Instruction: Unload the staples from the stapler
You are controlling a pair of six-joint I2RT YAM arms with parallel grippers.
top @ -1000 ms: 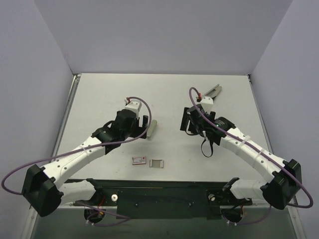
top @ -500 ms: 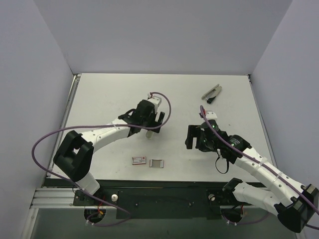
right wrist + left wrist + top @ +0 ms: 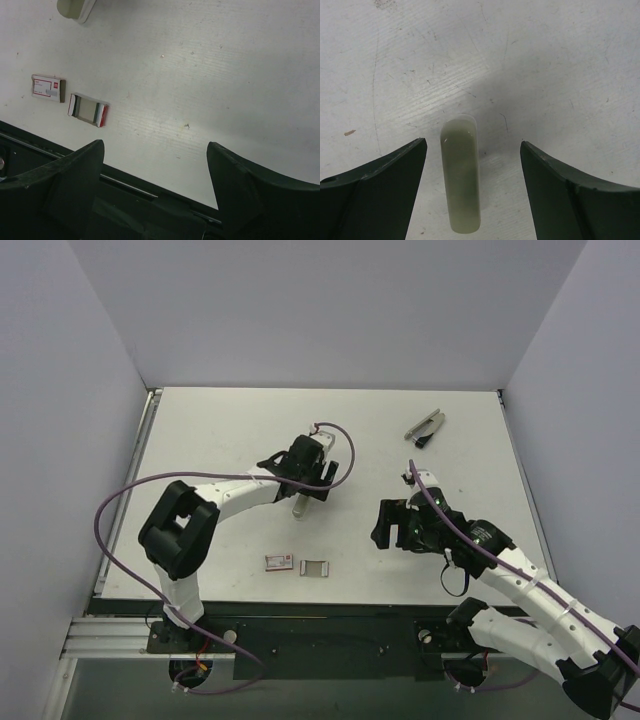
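Two separate pieces of the stapler show in the top view: the pale grey-green plastic shell bar (image 3: pixel 299 506) lies flat near the middle of the white matte table (image 3: pixel 200 440). The black-and-silver metal inner bar (image 3: pixel 425 427) lies on a diagonal at the far right, well apart from it. The left gripper (image 3: pixel 309 486) hangs directly over the far end of the shell bar, with a purple cable (image 3: pixel 345 455) looping off its wrist; its jaw spacing cannot be read from this angle. The right gripper (image 3: pixel 382 526) sits over bare table right of centre, pointing left, away from both bars. Near the front edge lie a small red-and-white cardboard box (image 3: pixel 278 562) and, just beside it on the right, a small open tray with a grey inside and red-and-white ends (image 3: pixel 316 567). In the left wrist view, the jaws stand wide apart, one dark green finger (image 3: pixel 380 175) on each side of the shell bar (image 3: pixel 461 175). There is clear table between each finger and the bar, so there is no contact; the bar's rounded end points away from the camera. In the right wrist view, the jaws are apart with bare table and the table's dark front edge between them. The box (image 3: pixel 46 87) and tray (image 3: pixel 88 110) lie to the left. One end of the shell bar (image 3: pixel 75 7) shows at the top left corner.
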